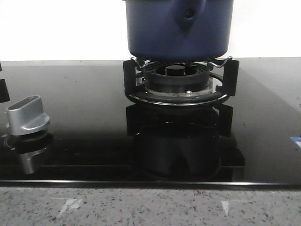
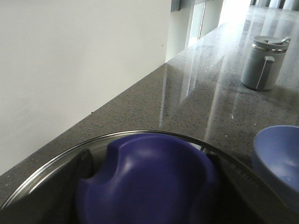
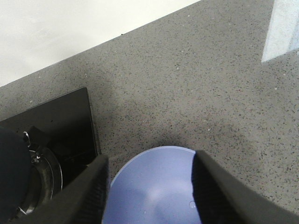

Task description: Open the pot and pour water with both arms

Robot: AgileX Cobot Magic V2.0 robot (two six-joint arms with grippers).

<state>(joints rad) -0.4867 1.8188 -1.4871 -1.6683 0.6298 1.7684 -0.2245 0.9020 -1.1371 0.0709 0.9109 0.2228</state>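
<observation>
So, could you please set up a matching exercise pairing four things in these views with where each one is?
Things:
1. pot
2. knob
3. grey lidded jug
4. light-blue bowl

Places:
A. far along the stone counter
B. on the burner's supports
C. between the right gripper's jaws in its wrist view
D. on the glass hob's left side

Pairs: 1-B, 2-D, 3-A, 4-C

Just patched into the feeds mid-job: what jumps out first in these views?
The dark navy pot fills the top of the front view, sitting on the burner grate of the glossy black cooktop. In the left wrist view a glass lid with a big blue knob sits right under the camera. The right tool hangs open over a lighter blue bowl on the speckled counter.
</observation>
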